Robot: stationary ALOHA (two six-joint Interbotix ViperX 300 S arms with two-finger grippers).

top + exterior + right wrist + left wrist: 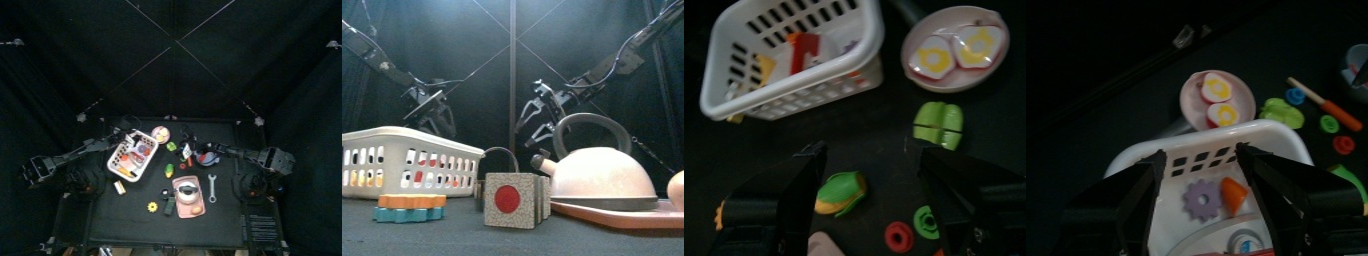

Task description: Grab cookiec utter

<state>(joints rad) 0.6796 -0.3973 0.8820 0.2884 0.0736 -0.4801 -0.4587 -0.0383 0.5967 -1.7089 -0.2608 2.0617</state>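
- Cookie cutter (pixel 412 203) is lying ungrabbed on the table beside the white basket (pixel 409 160).
- Left gripper (pixel 1200 158) and right gripper (pixel 869 150) are hovering with jaws apart, gripping nothing; the reach and the grab are both waiting.

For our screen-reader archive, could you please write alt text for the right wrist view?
The right gripper hangs open above the black table, over a green and yellow toy. Beyond it lie a white slotted plastic basket of small toys, a pink plate with two egg halves, and a green ridged piece.
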